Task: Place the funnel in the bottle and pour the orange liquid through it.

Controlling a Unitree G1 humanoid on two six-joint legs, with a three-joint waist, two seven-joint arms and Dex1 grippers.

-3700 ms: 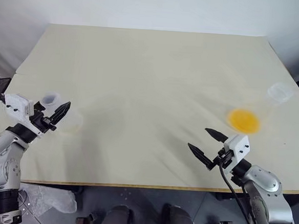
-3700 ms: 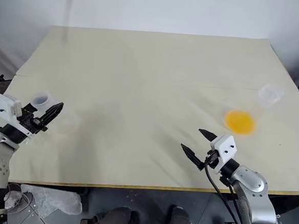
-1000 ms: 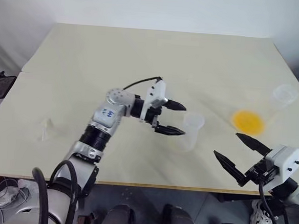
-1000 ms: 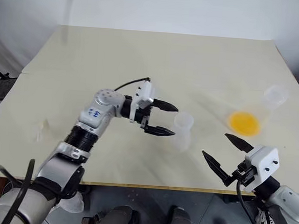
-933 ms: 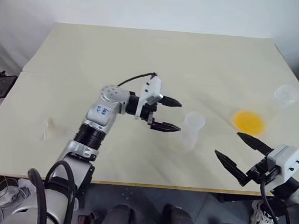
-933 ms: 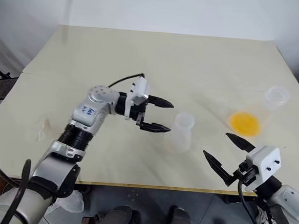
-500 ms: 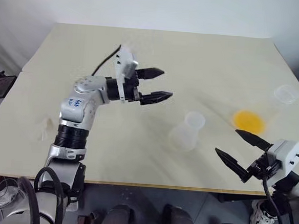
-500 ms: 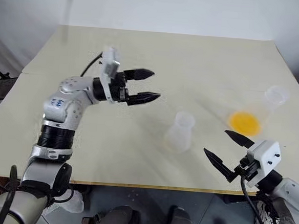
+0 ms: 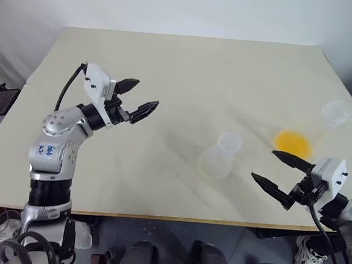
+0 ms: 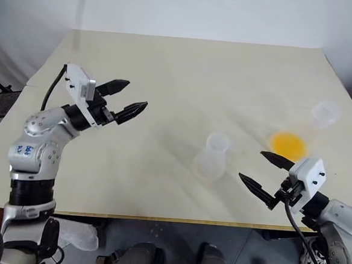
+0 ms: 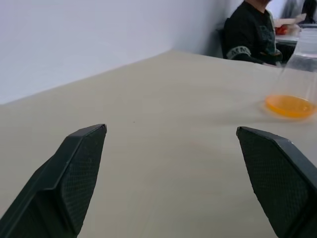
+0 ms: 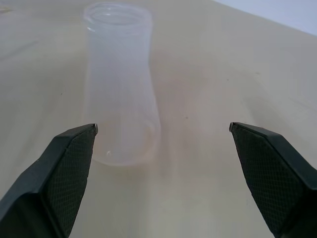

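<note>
Bottle (image 9: 219,157) stands upright near the middle of the table (image 9: 186,66), nothing gripping it. Orange liquid (image 9: 292,142) sits in a clear flask (image 9: 334,112) toward the right edge. Left gripper (image 9: 138,98) raised, fingers spread, empty. Right gripper (image 9: 277,173) spread, empty, facing the bottle.

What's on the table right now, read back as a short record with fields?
table: beige top
bottle: upright near the table's middle, empty, no funnel in it
orange liquid: inside a clear flask on the robot's right
left hand: open, empty, raised over the table's left part
right hand: open, empty, facing the bottle
</note>
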